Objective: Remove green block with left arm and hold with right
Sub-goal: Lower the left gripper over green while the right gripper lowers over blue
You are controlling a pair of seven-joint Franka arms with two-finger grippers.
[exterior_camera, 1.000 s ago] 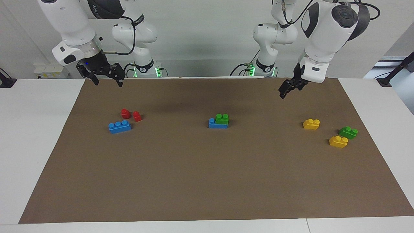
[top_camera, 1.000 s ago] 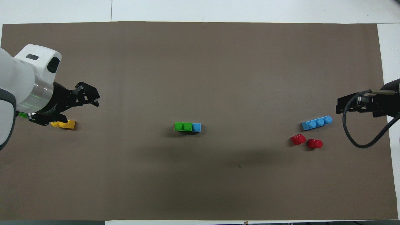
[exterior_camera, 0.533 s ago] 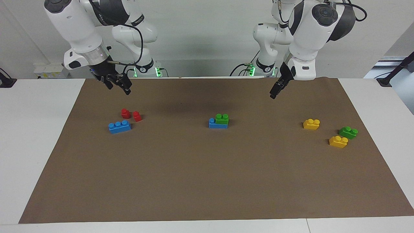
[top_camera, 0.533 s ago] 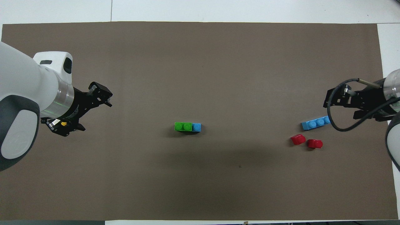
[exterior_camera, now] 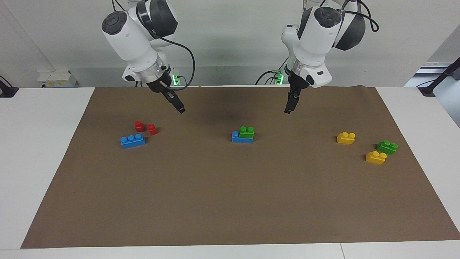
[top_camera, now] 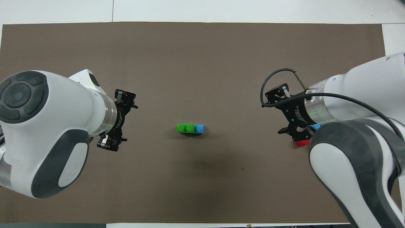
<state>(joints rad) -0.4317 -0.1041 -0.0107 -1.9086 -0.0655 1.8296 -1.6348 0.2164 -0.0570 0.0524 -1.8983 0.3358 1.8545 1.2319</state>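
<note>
Green block (exterior_camera: 246, 132) sits pressed onto a blue brick (exterior_camera: 237, 137) at the middle of the brown mat (exterior_camera: 230, 201). It covers the end toward the left arm's end of the table and leaves one blue stud bare toward the right arm's end. That layout suits the job: each arm has its own piece on its own side, the bare end for the right arm to pin and the green one for the left arm to pull off.

Both arms hang in the air to either side of the stack. The left gripper (exterior_camera: 287, 109) and the right gripper (exterior_camera: 180, 109) tilt inward toward it, each with fingers spread and nothing between them. Neither touches a brick, so I judge this to be the approach, with no grasp yet made.

Two red bricks (exterior_camera: 139, 126) lie nearest the robots, toward the right arm's end, with a loose blue brick (exterior_camera: 133, 140) just farther out. Toward the left arm's end are a yellow brick (exterior_camera: 346, 137), then a second green brick (exterior_camera: 387, 147), then another yellow one (exterior_camera: 376, 157) farthest out. All are well apart from the stack and play no part here
</note>
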